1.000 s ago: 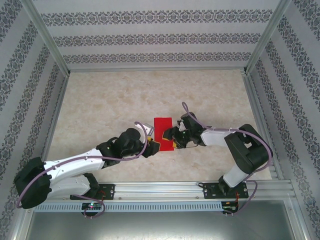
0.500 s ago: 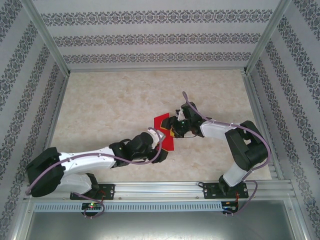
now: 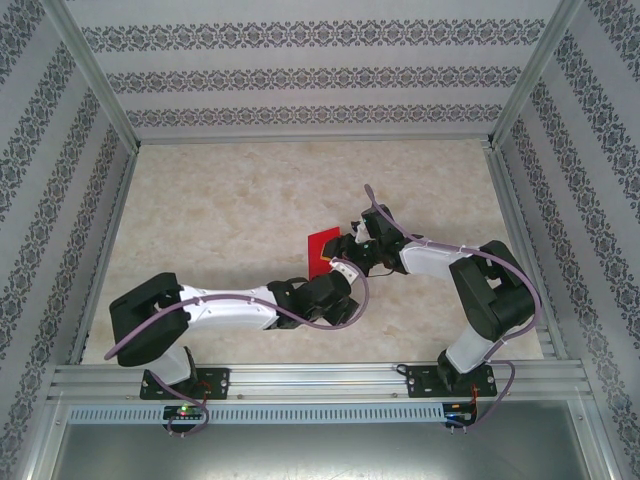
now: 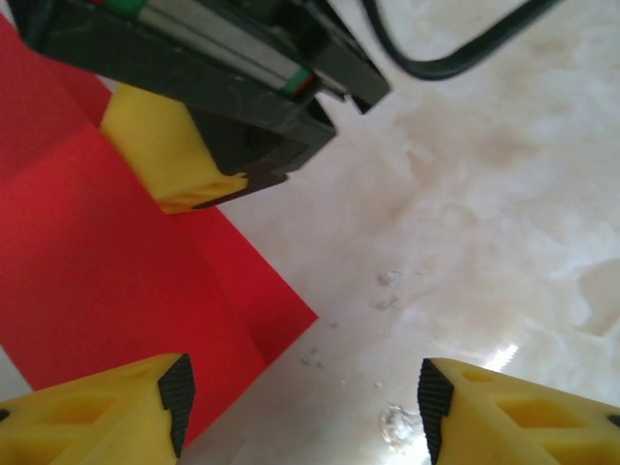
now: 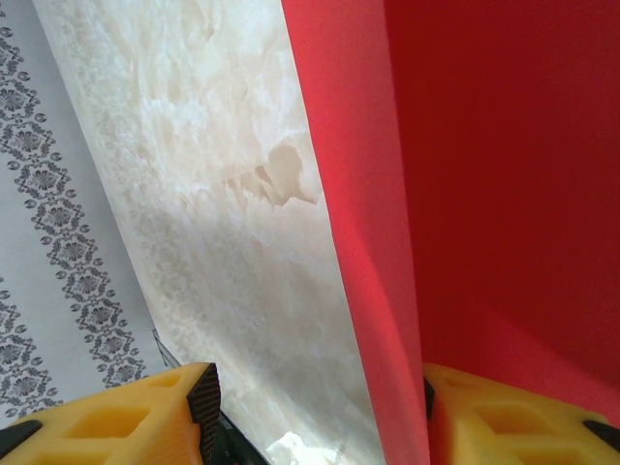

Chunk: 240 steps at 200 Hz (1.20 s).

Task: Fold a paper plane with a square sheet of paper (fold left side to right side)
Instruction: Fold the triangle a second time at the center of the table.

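The red sheet of paper (image 3: 322, 247) lies creased on the marble table between both arms. In the left wrist view the sheet (image 4: 107, 281) fills the left side, one corner pointing right, and a yellow finger of the right gripper (image 4: 172, 160) rests on it. My left gripper (image 4: 300, 407) is open over bare table beside that corner; from above it sits (image 3: 337, 274) at the sheet's near end. My right gripper (image 3: 350, 249) is open at the sheet's right edge. In its own view a raised flap of the sheet (image 5: 484, 194) stands against its right finger (image 5: 513, 417).
The marble tabletop (image 3: 220, 200) stretches left and behind the paper, ringed by patterned walls (image 3: 300, 80) and aluminium posts. The left arm (image 3: 220, 305) lies across the near table. A black cable (image 4: 455, 48) hangs by the right gripper.
The left arm has swung right, its gripper now covering the sheet's near end. The flat red strip has been lifted and bent. The right gripper has shifted slightly farther back.
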Tool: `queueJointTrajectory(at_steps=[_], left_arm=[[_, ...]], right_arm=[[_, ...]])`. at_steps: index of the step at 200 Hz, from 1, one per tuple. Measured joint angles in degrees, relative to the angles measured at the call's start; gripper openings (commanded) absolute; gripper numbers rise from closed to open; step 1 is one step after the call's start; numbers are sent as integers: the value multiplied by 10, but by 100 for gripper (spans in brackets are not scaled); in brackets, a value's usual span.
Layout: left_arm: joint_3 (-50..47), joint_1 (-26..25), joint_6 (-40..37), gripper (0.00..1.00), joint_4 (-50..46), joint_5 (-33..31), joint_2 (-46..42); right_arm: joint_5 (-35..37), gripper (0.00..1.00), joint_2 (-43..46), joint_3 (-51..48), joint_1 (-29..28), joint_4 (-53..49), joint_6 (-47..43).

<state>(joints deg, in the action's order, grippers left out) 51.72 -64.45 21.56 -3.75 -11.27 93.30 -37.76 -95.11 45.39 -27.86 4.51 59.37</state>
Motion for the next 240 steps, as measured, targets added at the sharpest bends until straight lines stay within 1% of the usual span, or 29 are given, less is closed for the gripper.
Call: queueJointTrajectory(at_steps=[10, 26, 50, 74, 98, 115, 151, 171, 196, 206, 214, 224, 240], left_arm=[[7, 0, 0, 51, -9, -12, 7], [13, 0, 4, 38, -20, -28, 14], [13, 0, 0, 20, -28, -37, 16], [13, 0, 1, 8, -30, -42, 15], [13, 0, 2, 0, -31, -42, 12], [11, 1, 3, 0, -31, -38, 5], [-17, 23, 7, 0, -17, -2, -31], [-42, 50, 14, 0, 4, 38, -52], [-76, 92, 25, 0, 38, 102, -76], [-90, 111, 31, 0, 54, 131, -83], [-100, 126, 35, 0, 66, 154, -86], [-110, 144, 40, 0, 76, 181, -88], [-119, 167, 43, 0, 84, 214, -90]], right_arm=[[-1, 54, 0, 0, 0, 0, 0], [-1, 54, 0, 0, 0, 0, 0], [-1, 54, 0, 0, 0, 0, -1], [-1, 54, 0, 1, 0, -7, -8], [0, 54, 0, 8, 0, -21, -16], [4, 56, 0, 13, 0, -30, -27], [19, 69, 19, 17, 12, -52, -52], [37, 75, 59, 17, 27, -69, -68], [57, 75, 133, 4, 45, -71, -85], [65, 71, 165, -9, 50, -71, -92], [69, 66, 186, -22, 52, -70, -98], [69, 54, 207, -42, 52, -67, -101], [68, 42, 224, -78, 49, -65, -103]])
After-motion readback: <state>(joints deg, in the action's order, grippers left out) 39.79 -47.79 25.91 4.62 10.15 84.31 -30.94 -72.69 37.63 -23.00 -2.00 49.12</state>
